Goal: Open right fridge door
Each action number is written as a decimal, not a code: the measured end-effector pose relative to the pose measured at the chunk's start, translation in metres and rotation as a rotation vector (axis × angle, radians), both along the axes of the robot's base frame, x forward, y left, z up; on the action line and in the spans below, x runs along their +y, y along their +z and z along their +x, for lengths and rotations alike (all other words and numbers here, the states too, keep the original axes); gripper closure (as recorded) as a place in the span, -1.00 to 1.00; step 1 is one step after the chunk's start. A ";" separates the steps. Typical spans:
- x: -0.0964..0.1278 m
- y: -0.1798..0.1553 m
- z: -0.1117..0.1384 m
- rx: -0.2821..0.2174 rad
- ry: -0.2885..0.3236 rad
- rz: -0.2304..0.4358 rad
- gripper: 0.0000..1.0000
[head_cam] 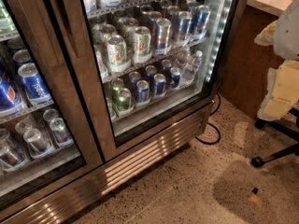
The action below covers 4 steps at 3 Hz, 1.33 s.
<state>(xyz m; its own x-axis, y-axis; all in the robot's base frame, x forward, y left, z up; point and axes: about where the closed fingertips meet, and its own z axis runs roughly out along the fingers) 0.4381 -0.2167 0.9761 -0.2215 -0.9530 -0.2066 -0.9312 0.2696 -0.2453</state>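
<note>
The right fridge door [88, 106] fills the middle of the camera view, a glass pane in a wide brushed-steel frame. It sits flush with the cabinet, shut. Its vertical steel bar handle [69, 27] runs along its left edge, near the top of the picture. Behind the glass stand shelves of silver, green and blue cans [140, 41]. The right gripper and arm appear at the right edge of the view.
The left door [35, 50] shows blue Pepsi cans [32, 83]. A steel vent grille [140, 160] runs along the fridge base. A black cable [212, 132] lies on the speckled floor. An office chair [278, 87] with castors stands at the right, by a wooden counter [243, 64].
</note>
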 end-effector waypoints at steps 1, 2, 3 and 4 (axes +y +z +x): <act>0.000 0.000 0.000 0.000 0.000 0.000 -1.00; 0.005 -0.001 0.010 -0.025 -0.003 0.059 -1.00; 0.016 -0.006 0.029 -0.032 0.017 0.134 -1.00; 0.036 -0.018 0.048 -0.023 0.055 0.216 -1.00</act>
<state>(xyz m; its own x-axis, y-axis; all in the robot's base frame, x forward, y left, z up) 0.4860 -0.1810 0.9584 -0.1632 -0.8967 -0.4114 -0.9408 0.2670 -0.2089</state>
